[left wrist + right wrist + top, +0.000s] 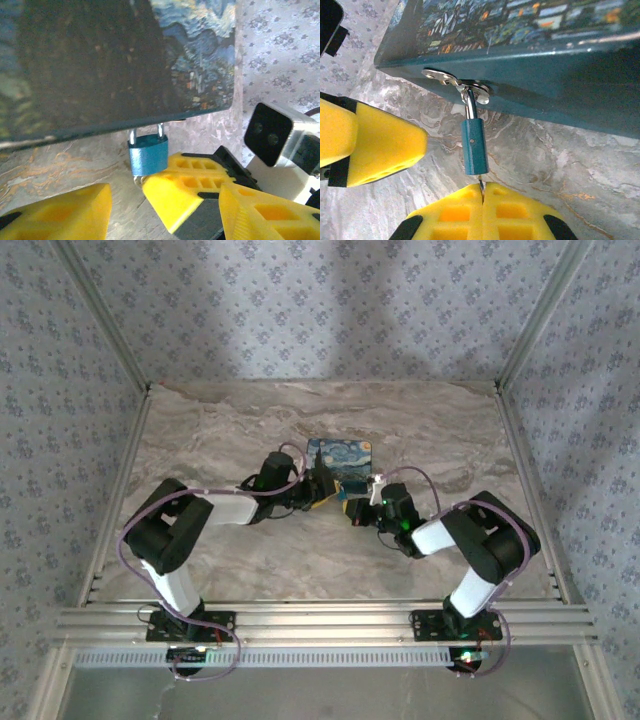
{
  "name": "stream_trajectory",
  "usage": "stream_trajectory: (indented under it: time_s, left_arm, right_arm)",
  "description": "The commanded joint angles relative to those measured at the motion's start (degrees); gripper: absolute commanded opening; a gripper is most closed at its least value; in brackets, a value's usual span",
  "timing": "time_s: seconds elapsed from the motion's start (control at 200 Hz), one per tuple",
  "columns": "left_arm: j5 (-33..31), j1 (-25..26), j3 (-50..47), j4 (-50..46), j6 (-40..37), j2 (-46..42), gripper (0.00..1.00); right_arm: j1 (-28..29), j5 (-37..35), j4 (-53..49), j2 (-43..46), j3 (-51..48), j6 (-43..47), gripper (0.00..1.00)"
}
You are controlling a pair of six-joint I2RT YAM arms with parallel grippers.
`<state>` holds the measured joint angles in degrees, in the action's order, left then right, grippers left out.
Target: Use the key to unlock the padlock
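Padlock, small, blue, metal (474, 147), hangs toward 6 o'clock from the silver hasp (455, 82) on the dark-blue, swirl-printed box (560, 65). The thin grey key (481, 183) meets its underside (blade barely visible), pinched between the closed yellow fingers of the right gripper (483, 197). At 9 o'clock, the left gripper (320, 492) gapes wide, holding nothing.

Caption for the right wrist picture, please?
Right gripper holds the key at the base of the padlock hanging from the box.
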<state>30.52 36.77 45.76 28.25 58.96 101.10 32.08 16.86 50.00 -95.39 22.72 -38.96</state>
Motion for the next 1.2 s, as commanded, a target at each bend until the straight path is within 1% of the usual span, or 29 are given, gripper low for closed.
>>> stream_trajectory:
  time_s: [0.0, 0.19, 0.45, 0.545, 0.789, 0.919, 1.079, 1.199]
  left_arm:
    - [-0.3, 0.8, 0.4, 3.8, 1.6, 1.3, 0.59]
    - [-0.6, 1.3, 0.7, 4.1, 2.9, 2.3, 0.59]
    - [-1.8, 1.8, 0.9, 4.3, 5.3, 3.3, 0.60]
    - [-2.1, 2.1, 1.0, 4.7, 6.6, 3.7, 0.58]
    - [-3.7, 2.5, 1.0, 7.2, 10.1, 4.4, 0.47]
    - [-4.5, 2.6, 0.8, 8.7, 12.1, 5.0, 0.43]
    - [-6.1, 2.6, -0.5, 11.0, 14.8, 5.6, 0.42]
    - [-6.8, 2.7, -1.2, 12.6, 16.9, 5.9, 0.44]
  right_arm:
    - [0.3, 2.0, 0.3, 1.4, 1.9, -5.1, 0.00]
    - [0.3, 3.1, -1.0, 2.2, 3.2, -9.1, 0.00]
    - [-0.3, 4.7, -4.0, 3.5, 4.9, -12.1, 0.00]
    - [-0.4, 5.1, -4.9, 3.5, 5.3, -12.7, 0.00]
    - [-0.6, 5.6, -4.5, 2.9, 5.7, -14.0, 0.00]
    - [-0.6, 5.6, -4.1, 2.6, 5.9, -14.7, 0.00]
    - [-0.7, 5.7, -3.5, 2.0, 5.9, -15.4, 0.00]
    - [-0.7, 5.6, -2.7, 1.2, 6.0, -16.1, 0.00]
